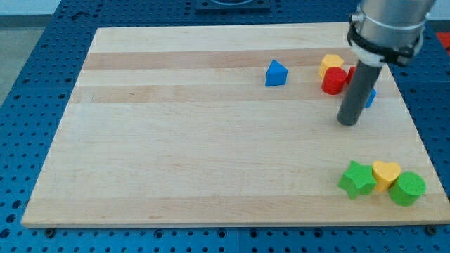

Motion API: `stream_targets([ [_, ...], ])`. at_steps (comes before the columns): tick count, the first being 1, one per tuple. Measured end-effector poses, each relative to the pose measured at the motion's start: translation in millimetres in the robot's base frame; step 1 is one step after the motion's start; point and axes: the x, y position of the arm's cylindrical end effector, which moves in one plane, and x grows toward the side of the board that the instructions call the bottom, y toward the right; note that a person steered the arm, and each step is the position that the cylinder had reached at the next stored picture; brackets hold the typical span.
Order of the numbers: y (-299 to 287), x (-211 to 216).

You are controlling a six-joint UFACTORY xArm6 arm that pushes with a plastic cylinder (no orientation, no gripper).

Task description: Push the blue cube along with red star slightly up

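Observation:
The blue cube lies near the board's right edge, mostly hidden behind my rod. A sliver of red beside the rod may be the red star; its shape is hidden. My tip rests on the board just below and left of the blue cube, below the red cylinder. I cannot tell whether the rod touches the cube.
A yellow block sits right above the red cylinder. A blue triangular block lies to the left at the upper middle. A green star, yellow heart and green cylinder cluster at the bottom right of the wooden board.

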Motion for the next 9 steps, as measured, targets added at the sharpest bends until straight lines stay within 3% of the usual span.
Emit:
stream_targets([
  [1, 0.0, 23.3],
  [5, 29.9, 6.5],
  [7, 39.5, -62.9],
  [9, 43.6, -95.6],
])
